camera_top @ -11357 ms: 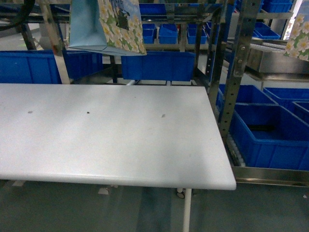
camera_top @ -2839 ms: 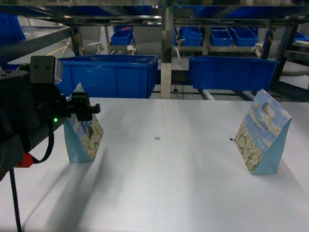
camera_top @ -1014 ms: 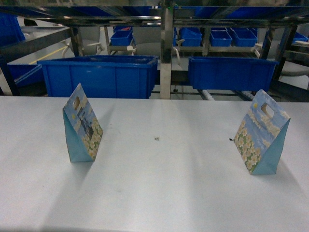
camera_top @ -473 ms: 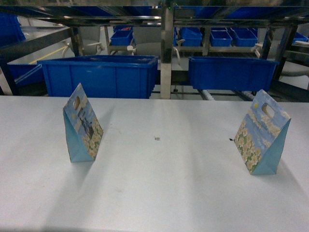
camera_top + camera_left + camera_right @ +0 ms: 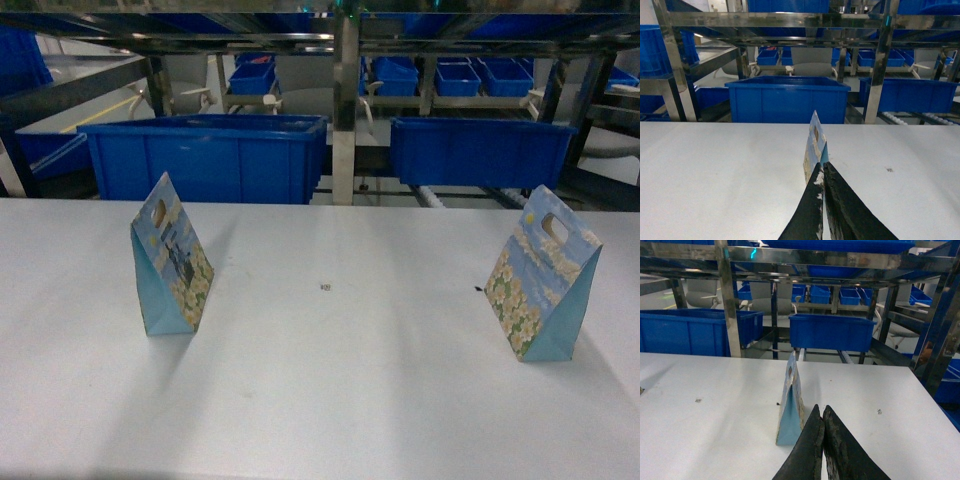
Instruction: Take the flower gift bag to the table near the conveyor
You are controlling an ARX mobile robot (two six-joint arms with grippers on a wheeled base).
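Two flower gift bags stand upright on the white table (image 5: 320,390): one at the left (image 5: 170,262), one at the right (image 5: 543,277). Neither gripper shows in the head view. In the left wrist view my left gripper (image 5: 822,169) is shut with nothing in it, its tips pointing at the left bag (image 5: 814,144) standing just beyond. My right gripper (image 5: 822,410) is shut and empty too, low over the table, with the right bag (image 5: 791,407) a little to its left. The conveyor (image 5: 440,194), a steel rack with white rollers, runs behind the table's far edge.
Large blue bins (image 5: 210,155) (image 5: 480,150) sit on the rack right behind the table. Steel uprights (image 5: 346,110) and an upper shelf rise over the far edge. Smaller blue bins (image 5: 415,75) fill the shelves further back. The table's right edge (image 5: 935,410) lies close to my right gripper.
The left arm, at the left bag 2.8 s ago, has pulled back out of the head view. Over the last second both bags stand unmoved.
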